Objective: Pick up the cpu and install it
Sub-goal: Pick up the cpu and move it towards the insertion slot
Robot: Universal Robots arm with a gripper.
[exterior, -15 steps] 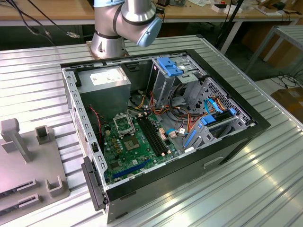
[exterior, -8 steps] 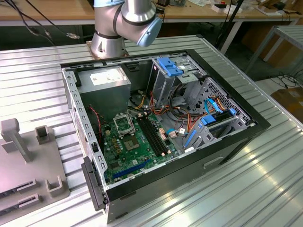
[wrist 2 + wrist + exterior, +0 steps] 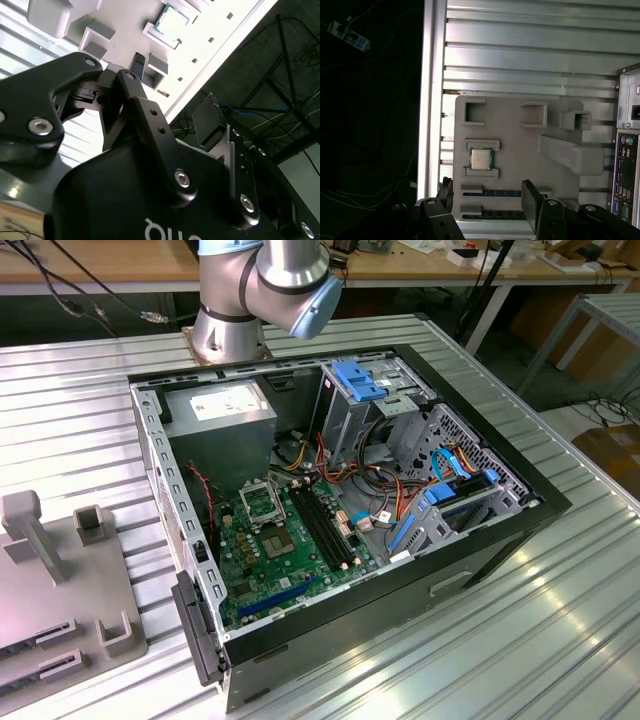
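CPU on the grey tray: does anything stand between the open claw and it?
Nothing visible does. In the first wrist view the small silver-grey square cpu lies uncovered in its recess on the pale grey plastic tray, and the black claw hangs open and empty above that tray.

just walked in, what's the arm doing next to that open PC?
The arm's gripper hangs open and empty over the grey fixture tray that sits beside the open PC case. The cpu lies in its holder on that tray, between two small brackets, not yet picked up.
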